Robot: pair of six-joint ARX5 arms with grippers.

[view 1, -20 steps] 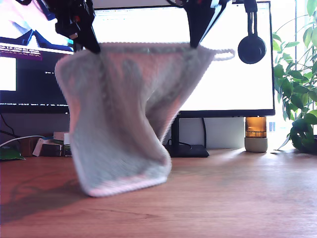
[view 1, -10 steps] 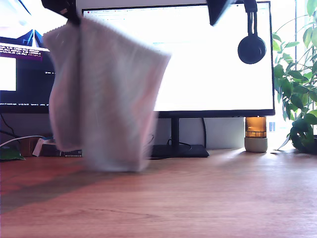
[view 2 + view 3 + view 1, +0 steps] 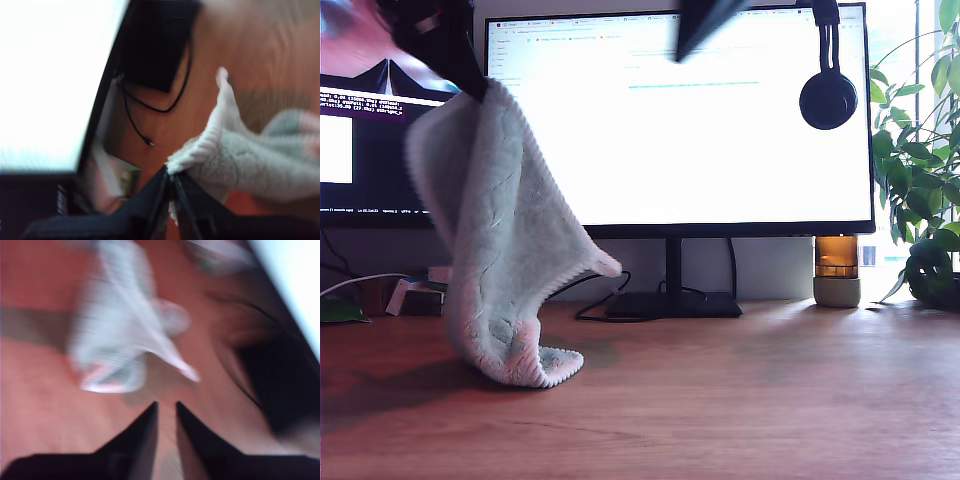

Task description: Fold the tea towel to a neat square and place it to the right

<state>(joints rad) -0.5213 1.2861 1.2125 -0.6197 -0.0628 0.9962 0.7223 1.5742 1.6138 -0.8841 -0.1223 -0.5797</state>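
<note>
Exterior view: no fold is made yet. The tea towel (image 3: 500, 240) is hung by one corner from my first gripper (image 3: 470, 85) at the exterior view's upper left, its lower end touching the table (image 3: 770, 400). Squaring and placing are judged still to be done.

First wrist view: the end effector (image 3: 171, 181) is seen clamped on a towel corner.

Second wrist view: my second gripper (image 3: 166, 407) is blurred, slightly parted, nothing held, well above the towel.

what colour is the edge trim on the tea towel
Light pink against the pale beige-grey tea towel, clearest along the bottom edge trim in the exterior view.
</note>
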